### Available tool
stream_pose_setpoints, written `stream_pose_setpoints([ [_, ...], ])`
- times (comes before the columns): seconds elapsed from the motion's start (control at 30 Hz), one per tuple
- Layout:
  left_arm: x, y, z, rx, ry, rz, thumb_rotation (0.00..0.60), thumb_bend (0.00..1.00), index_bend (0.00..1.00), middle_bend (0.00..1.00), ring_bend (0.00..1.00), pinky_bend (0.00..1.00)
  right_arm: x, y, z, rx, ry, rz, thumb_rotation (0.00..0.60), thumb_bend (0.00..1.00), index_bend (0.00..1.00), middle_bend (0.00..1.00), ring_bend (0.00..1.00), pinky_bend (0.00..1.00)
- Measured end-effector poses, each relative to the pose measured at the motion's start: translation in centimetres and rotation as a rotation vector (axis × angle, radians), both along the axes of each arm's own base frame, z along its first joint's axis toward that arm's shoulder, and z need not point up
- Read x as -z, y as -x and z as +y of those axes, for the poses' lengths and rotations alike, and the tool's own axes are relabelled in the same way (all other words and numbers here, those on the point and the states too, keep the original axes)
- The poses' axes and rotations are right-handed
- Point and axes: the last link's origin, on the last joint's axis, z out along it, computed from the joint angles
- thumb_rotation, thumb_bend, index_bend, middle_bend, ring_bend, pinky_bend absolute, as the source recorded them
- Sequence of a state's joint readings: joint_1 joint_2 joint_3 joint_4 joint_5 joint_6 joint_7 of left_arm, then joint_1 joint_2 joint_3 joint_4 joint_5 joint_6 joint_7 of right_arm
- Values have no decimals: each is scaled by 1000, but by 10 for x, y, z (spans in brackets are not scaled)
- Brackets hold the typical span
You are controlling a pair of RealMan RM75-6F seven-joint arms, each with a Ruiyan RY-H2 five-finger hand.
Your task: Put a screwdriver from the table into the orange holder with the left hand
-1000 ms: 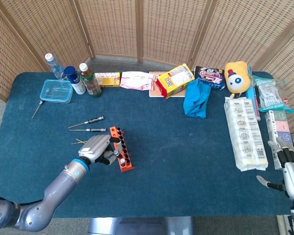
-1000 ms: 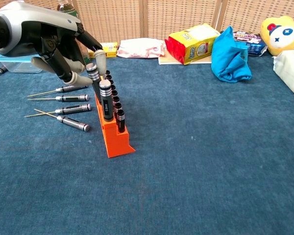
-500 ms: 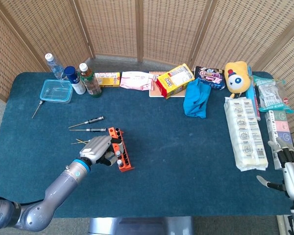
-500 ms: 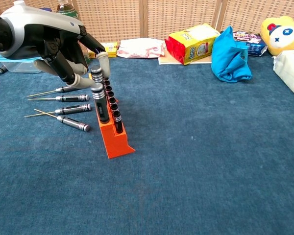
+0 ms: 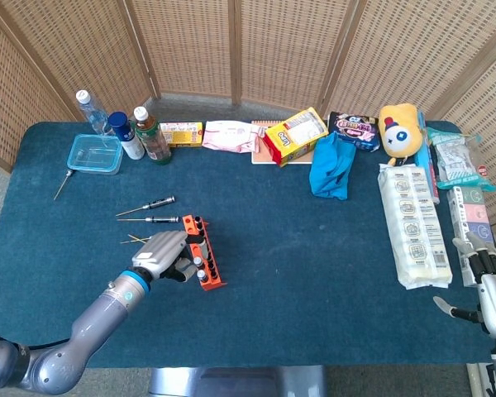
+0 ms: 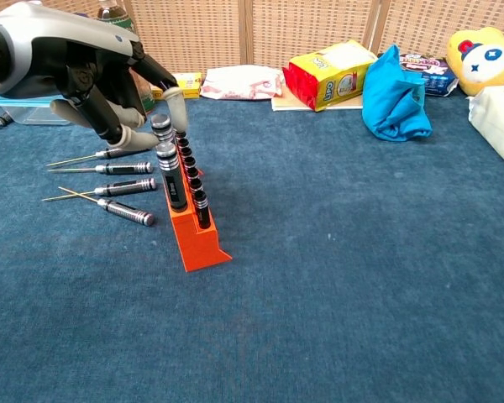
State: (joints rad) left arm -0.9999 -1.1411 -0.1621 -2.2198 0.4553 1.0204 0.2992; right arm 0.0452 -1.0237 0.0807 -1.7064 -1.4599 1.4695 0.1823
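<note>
- Head view looks steeply down from high, taking in the whole table (image 5: 314,273).
- Chest view sits low and near, facing forward.
- Both share the orange holder (image 5: 205,265) (image 6: 193,235).

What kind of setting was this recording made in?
Probably a staged lab or test corner, not a real workshop. A table with a blue cloth stands before woven screens. Snack packs and a plush toy share it with an orange holder and screwdrivers.
</note>
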Motion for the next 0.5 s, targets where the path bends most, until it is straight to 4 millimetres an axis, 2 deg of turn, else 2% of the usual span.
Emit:
stream_pose_setpoints([
  [0.5, -6, 6, 2, 0, -17, 27, 600, 416, 443, 1000, 1000, 964, 0, 0, 0, 2, 0, -1, 600, 93, 127, 43, 56, 6],
])
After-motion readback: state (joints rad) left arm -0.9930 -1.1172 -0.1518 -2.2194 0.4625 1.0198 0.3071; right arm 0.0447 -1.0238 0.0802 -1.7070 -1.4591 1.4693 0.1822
